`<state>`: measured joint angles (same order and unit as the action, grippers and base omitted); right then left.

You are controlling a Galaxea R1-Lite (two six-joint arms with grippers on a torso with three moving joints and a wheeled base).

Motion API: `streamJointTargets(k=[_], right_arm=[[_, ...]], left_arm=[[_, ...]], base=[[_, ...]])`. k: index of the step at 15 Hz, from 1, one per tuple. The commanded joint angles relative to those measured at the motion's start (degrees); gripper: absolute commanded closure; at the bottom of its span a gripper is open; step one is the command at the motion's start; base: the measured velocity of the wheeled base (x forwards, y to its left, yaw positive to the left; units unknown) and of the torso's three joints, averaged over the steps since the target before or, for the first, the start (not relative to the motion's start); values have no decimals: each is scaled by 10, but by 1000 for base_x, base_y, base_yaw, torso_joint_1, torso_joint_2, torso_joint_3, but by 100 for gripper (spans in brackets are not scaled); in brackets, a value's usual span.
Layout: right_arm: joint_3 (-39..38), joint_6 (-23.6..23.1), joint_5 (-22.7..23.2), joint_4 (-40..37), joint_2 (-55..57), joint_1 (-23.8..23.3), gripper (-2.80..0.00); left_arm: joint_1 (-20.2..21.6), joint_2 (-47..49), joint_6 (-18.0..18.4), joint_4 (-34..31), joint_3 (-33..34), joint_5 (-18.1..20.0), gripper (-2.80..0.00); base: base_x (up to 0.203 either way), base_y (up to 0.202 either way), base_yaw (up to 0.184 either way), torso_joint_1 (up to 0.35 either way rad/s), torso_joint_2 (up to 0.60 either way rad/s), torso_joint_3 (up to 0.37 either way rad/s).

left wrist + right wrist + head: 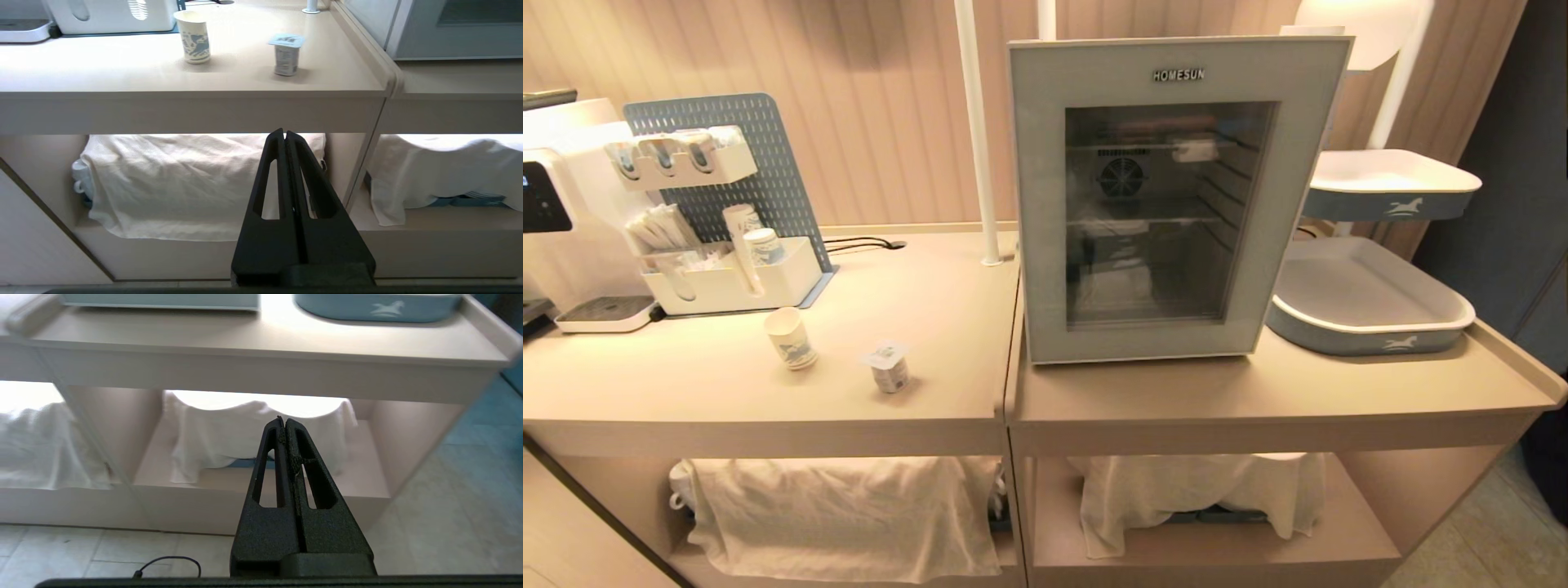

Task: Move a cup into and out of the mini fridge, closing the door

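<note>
Hanging below the desk (122,77) edge, the left hand (284,136) is pinched shut and empty, as is the right hand (284,424). Upright at left-centre of the head view, the cup (790,337) lies nearer the left hand; the mini fridge (1168,196) has its door (1045,204) shut.

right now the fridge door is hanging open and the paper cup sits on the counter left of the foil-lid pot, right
Not quite. The door is shut flat against the mini fridge, as the head view shows. The rest holds: the cup stands on the counter, left of the foil-lid pot.
</note>
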<state>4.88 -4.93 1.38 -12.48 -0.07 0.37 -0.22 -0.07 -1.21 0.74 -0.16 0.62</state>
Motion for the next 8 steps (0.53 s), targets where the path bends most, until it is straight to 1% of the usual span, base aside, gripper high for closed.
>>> streamJointTargets(k=[1, 8], right_arm=[[0, -1, 0, -1, 1, -1, 0], [0, 1, 0, -1, 2, 0, 0]], left_arm=[[0, 0, 0, 0, 1, 0, 0], [0, 0, 0, 0, 1, 0, 0]], base=[[0, 184, 2, 5, 2, 2], [0, 193, 1, 0, 2, 0]])
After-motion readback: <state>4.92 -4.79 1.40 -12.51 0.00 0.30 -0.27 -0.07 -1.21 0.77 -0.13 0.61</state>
